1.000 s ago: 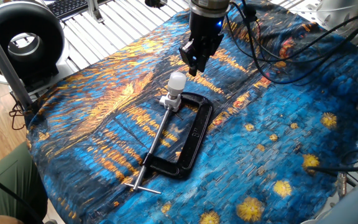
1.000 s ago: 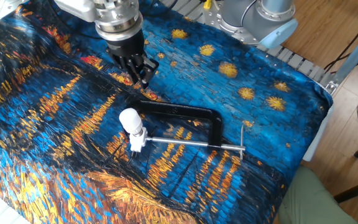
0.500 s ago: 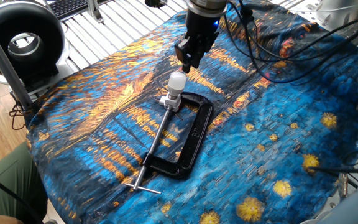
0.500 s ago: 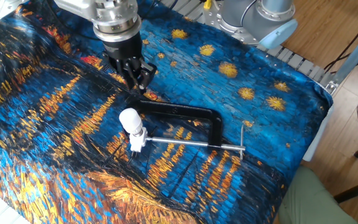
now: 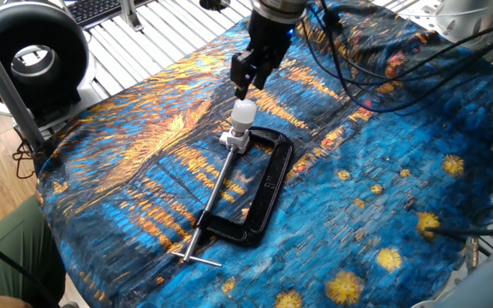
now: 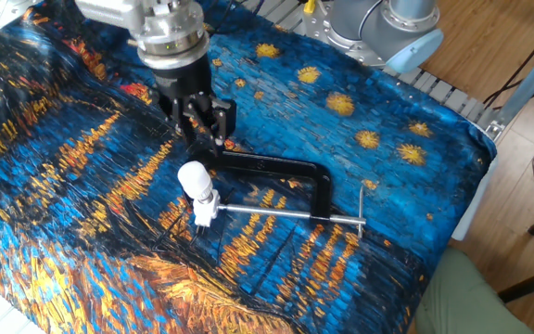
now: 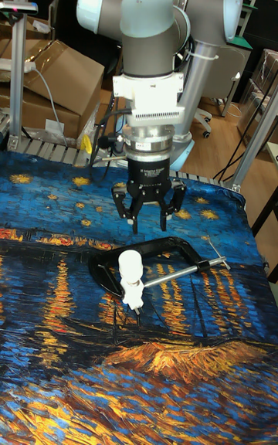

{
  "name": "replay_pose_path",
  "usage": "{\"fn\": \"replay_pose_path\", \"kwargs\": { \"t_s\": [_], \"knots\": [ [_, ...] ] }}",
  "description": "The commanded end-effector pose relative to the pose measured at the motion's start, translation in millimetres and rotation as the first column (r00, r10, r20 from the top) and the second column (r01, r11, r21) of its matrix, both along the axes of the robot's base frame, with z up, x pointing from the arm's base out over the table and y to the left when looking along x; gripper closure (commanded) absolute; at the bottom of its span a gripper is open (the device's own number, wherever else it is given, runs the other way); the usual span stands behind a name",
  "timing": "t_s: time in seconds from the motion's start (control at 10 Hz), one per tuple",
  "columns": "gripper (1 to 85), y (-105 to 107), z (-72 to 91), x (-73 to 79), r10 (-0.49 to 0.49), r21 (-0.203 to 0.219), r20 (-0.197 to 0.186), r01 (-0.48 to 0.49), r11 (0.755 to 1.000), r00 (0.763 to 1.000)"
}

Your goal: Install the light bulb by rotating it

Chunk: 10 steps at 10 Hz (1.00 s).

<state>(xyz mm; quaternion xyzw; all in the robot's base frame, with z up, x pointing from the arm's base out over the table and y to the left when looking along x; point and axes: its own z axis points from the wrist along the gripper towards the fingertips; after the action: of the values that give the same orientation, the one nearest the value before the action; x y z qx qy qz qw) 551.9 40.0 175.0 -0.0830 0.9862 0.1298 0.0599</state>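
A: The light bulb (image 5: 244,111) — where does it sit?

B: Upright in the white socket base (image 5: 234,140), which is pinned in the mouth of the black C-clamp (image 5: 262,190) lying flat on the table. A blue and orange painted cloth (image 5: 383,188) covers that table. In the tall fixed view the bulb (image 7: 129,266) stands near the middle, with the clamp's screw bar (image 7: 181,272) running off toward 3 o'clock.

A: And the gripper (image 7: 147,225)?

B: Hanging above the bulb, pointing down, not touching it. From the tall view it sits at about 12 o'clock from the globe — close, but apart.

A: The jaws?

B: Spread wide, holding nothing. In the other fixed view the gripper (image 6: 199,137) hangs just behind the bulb (image 6: 193,176), over the clamp's curved back.
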Motion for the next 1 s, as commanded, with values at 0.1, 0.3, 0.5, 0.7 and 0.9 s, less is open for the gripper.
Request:
{"fn": "replay_pose_path", "kwargs": {
  "t_s": [0.1, 0.3, 0.5, 0.7, 0.9],
  "knots": [
    [33.0, 4, -2.9, 24.3, 0.06, -0.015, 0.01, -0.06, 0.998, 0.998],
    [33.0, 5, -1.7, 23.7, 0.059, -0.016, 0.003, -0.059, 0.998, 0.998],
    [28.3, 1, -3.0, 20.9, 0.05, -0.031, -0.011, -0.05, 0.998, 0.999],
    [28.3, -11, -5.1, 26.8, 0.078, -0.082, 0.016, -0.076, 0.994, 0.997],
    [33.3, -17, -6.6, 24.0, 0.09, -0.108, 0.005, -0.089, 0.99, 0.996]
  ]
}}
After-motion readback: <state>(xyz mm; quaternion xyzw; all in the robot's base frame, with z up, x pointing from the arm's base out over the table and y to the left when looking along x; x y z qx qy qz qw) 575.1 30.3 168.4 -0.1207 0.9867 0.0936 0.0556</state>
